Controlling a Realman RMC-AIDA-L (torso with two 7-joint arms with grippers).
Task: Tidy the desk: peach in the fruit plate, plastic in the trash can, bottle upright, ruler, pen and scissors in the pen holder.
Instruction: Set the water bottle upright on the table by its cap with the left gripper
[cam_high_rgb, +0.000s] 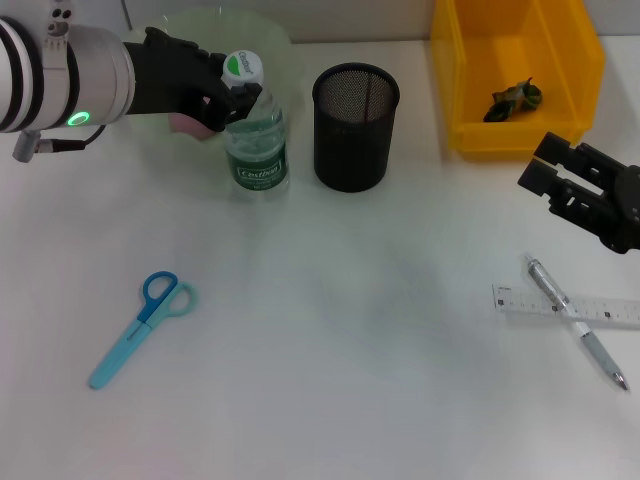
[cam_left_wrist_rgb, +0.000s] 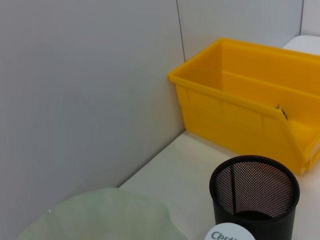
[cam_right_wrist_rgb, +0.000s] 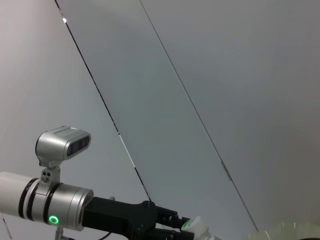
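White desk (cam_high_rgb: 330, 380) all round; the left gripper (cam_high_rgb: 228, 103) is clamped on the neck of the small clear green-labelled bottle (cam_high_rgb: 256, 150), upright beside the black mesh pen holder (cam_high_rgb: 355, 125). Best release gently, straight away.

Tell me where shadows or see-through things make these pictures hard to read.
Head view: soft shadows around the bottle and mesh cup; the clear ruler nearly blends into the desk. Left wrist view: the green plate looks faint and washed out.
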